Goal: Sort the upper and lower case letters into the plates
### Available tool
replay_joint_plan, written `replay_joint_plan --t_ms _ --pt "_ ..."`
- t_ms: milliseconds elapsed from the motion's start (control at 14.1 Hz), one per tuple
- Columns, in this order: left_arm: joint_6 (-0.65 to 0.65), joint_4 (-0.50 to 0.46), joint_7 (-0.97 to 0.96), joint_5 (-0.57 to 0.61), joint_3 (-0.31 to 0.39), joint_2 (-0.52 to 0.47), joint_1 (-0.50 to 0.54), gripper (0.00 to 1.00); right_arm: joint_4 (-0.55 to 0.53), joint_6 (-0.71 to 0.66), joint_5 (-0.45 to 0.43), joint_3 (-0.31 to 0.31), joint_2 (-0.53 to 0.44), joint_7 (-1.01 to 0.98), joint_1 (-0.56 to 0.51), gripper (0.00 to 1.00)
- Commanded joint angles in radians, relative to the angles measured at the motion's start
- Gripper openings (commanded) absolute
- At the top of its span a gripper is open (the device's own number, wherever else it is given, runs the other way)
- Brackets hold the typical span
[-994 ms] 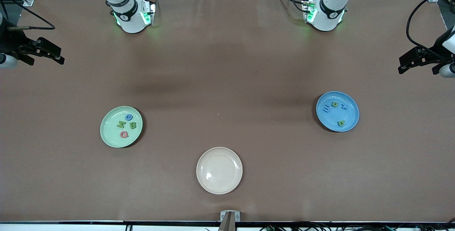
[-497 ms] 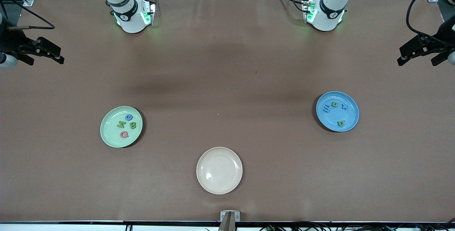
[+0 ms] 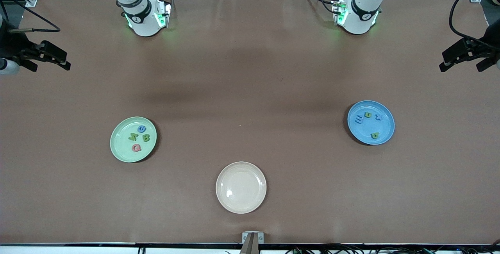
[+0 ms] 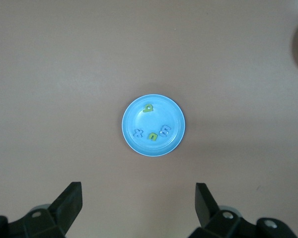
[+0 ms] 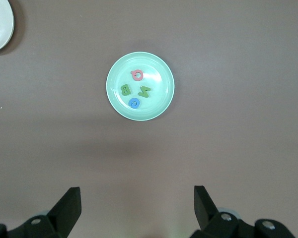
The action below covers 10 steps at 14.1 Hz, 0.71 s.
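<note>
Nearest the front camera, a round cream-beige shallow plate (image 3: 241, 187) is sitting bare on the brown cloth-covered bench (image 3: 250, 70), about midway between the two arms' ends. Farther from the camera, toward the right arm's end, a round pale mint green shallow plate (image 3: 133, 139) is lying flat and holding four small foam letters: a pink Q (image 3: 136, 147) nearest the camera, then a dark green B (image 3: 146, 138) beside a lighter green N (image 3: 133, 137), and a blue C (image 3: 141, 129) farthest from it. Farther still, toward the left arm's end and well apart from the other plates, a round sky blue shallow plate (image 3: 370, 122) is carrying four more letters: a green a (image 3: 374, 135) nearest the camera, and a row of a blue m (image 3: 358, 120), a green n (image 3: 367, 115) and a dark blue x (image 3: 377, 116) farther from it. Both arms are waiting raised at the outer ends of the bench. The right pincer (image 3: 58, 58) is hanging over the bare cloth at its own end, its black fingers (image 5: 67, 206) standing wide apart with nothing between them, its wrist camera looking down on the mint plate. The left pincer (image 3: 449, 60) is hanging over the bench's edge at its own end, likewise spread wide with nothing held, its fingers (image 4: 69, 201) framing the blue plate from above.
</note>
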Motion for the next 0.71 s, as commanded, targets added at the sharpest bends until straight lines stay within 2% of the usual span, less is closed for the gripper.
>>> replay_joint_plan --t_ms 0,639 --pt "-0.014 0.004 0.011 -0.015 -0.002 -0.004 0.006 1.00 -0.028 0.005 -0.005 0.008 -0.029 -0.013 -0.013 1.00" --pt "-0.014 0.004 0.011 -0.012 -0.002 -0.004 0.005 1.00 -0.002 0.005 -0.005 0.008 -0.015 -0.013 -0.015 1.00"
